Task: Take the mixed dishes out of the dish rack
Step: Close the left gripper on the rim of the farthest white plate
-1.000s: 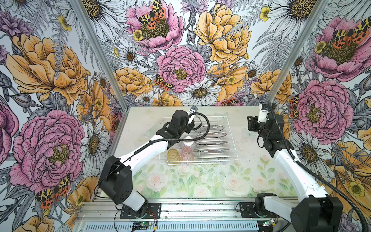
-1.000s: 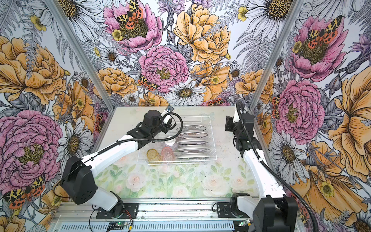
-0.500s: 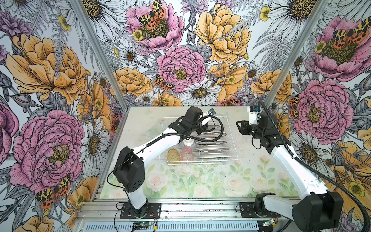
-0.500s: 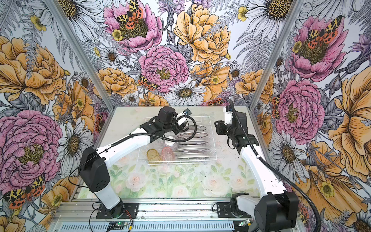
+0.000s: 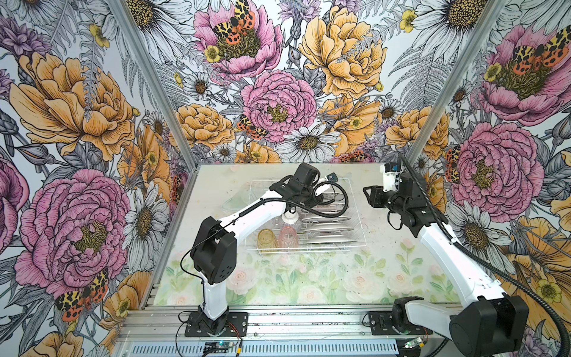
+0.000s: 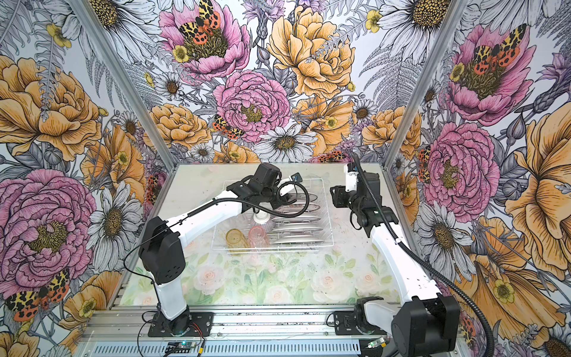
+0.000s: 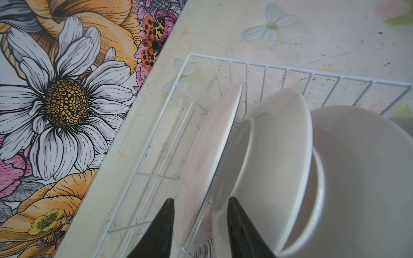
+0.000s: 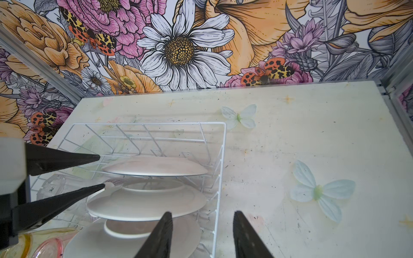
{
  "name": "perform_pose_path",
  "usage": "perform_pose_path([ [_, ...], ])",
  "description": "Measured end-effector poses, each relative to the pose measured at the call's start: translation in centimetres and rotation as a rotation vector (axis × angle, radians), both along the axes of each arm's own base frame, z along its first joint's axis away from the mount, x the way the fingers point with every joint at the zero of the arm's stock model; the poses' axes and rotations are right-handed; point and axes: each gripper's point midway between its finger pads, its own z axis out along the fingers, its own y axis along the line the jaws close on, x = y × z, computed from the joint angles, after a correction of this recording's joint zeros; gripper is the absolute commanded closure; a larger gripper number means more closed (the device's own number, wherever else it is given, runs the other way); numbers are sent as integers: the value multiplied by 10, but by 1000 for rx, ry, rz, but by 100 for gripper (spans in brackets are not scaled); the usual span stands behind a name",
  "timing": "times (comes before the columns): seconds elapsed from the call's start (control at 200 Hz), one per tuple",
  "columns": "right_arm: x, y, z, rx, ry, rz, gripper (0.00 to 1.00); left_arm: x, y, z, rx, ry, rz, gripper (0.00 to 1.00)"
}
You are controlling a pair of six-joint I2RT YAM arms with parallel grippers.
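Note:
The dish rack (image 5: pixel 360 222) (image 6: pixel 328 216) (image 8: pixel 145 123) holds several white plates (image 5: pixel 327 228) (image 6: pixel 296 229) on edge. An upturned grey-striped bowl (image 5: pixel 290 218) and yellow (image 5: pixel 265 241) and pink (image 5: pixel 288 239) tumblers stand at its left. A clear tumbler (image 8: pixel 51 187) shows in the right wrist view. My left gripper (image 5: pixel 321 197) (image 7: pixel 201 207) (image 8: pixel 101 171) is open over the rack's far end, one finger on each side of the farthest plate (image 7: pixel 210 145) (image 8: pixel 154 166). Just right of the rack my right gripper (image 5: pixel 369 197) (image 8: pixel 202 219) hangs open over its right wall, holding nothing.
The rack sits on a pale flower-printed table (image 5: pixel 309 278) boxed in by floral walls on three sides. The left arm's cable (image 5: pixel 327 213) loops over the plates. Bare table lies right of the rack (image 8: pixel 290 156) and in front of it.
The left arm has swung right and farther across the rack until its fingers bracket the farthest plate. The right gripper has moved left toward the rack's right side.

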Motion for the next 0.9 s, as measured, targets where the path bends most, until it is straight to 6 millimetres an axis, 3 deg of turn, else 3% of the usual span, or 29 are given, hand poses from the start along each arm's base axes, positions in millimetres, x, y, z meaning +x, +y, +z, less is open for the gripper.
perform_pose_path([
  [0.35, -1, 0, 2, 0, -5, 0, 53, 4, -4, 5, 13, -12, -15, 59],
  [0.571, -2, 0, 4, 1, -10, 0, 52, 12, -9, -17, 70, 7, -31, 60],
  [0.666, -3, 0, 5, 1, -13, 0, 52, 15, -9, -25, 96, 12, -30, 62],
  [0.901, -3, 0, 5, 1, -13, 0, 52, 28, -8, -21, 132, -37, -13, 72],
])
